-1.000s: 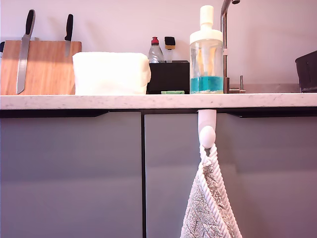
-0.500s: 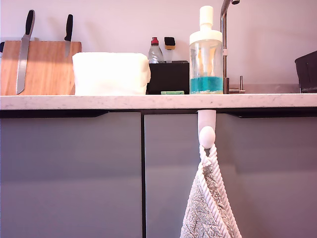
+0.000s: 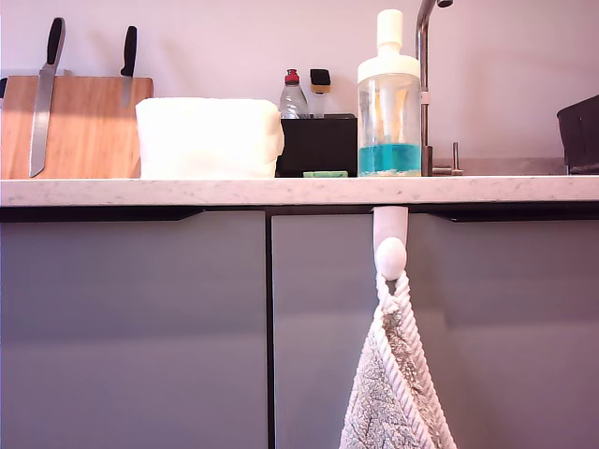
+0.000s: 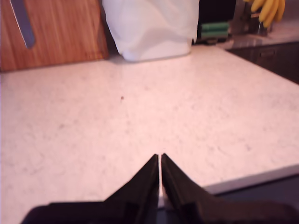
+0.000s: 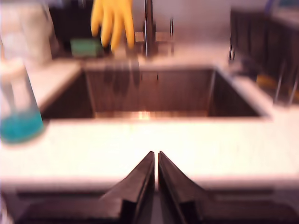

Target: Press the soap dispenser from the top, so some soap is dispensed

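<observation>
Our first gripper (image 4: 160, 156) and our second gripper (image 5: 156, 153) both hang closed, empty, over the pale speckled worktop (image 4: 154, 116). The tall clear soap dispenser (image 5: 16, 100) holding teal-blue soap (image 5: 18, 128) stands ahead of our second gripper, off to one side, untouched.

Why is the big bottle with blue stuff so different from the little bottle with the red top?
The soap dispenser is tall and wide with a white cap and pump; the small bottle is shorter and narrower with a red cap. The dispenser shows teal-blue soap at its bottom; the small bottle shows no colored liquid. The dispenser stands in the open; a black box hides the small bottle's lower part. Both are clear and upright.
</observation>
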Robot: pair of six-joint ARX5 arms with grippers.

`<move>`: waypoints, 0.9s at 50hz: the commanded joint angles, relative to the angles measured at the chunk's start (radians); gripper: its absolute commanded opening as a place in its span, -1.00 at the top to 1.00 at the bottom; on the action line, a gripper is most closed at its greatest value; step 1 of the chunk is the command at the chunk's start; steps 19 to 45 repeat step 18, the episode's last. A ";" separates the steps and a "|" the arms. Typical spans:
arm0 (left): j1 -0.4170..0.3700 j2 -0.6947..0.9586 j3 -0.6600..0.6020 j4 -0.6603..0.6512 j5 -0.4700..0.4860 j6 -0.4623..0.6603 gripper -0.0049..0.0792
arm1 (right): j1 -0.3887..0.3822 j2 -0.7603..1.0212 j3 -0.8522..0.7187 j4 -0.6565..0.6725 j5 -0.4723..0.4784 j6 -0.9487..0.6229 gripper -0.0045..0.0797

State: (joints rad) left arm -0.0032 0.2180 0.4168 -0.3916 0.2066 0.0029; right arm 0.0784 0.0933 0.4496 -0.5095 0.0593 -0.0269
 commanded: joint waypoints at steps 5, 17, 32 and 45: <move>0.003 0.003 -0.007 -0.072 -0.003 -0.003 0.93 | -0.002 0.006 -0.003 -0.095 -0.002 0.001 0.92; 0.003 0.003 -0.007 -0.183 -0.003 -0.003 0.93 | -0.002 0.006 -0.003 -0.087 -0.001 0.001 0.92; 0.003 0.003 -0.007 -0.191 -0.003 -0.003 0.93 | -0.002 0.006 -0.003 -0.087 -0.001 0.001 0.92; 0.003 0.003 -0.007 -0.191 -0.003 -0.003 0.93 | -0.002 0.006 -0.003 -0.087 -0.001 0.001 0.92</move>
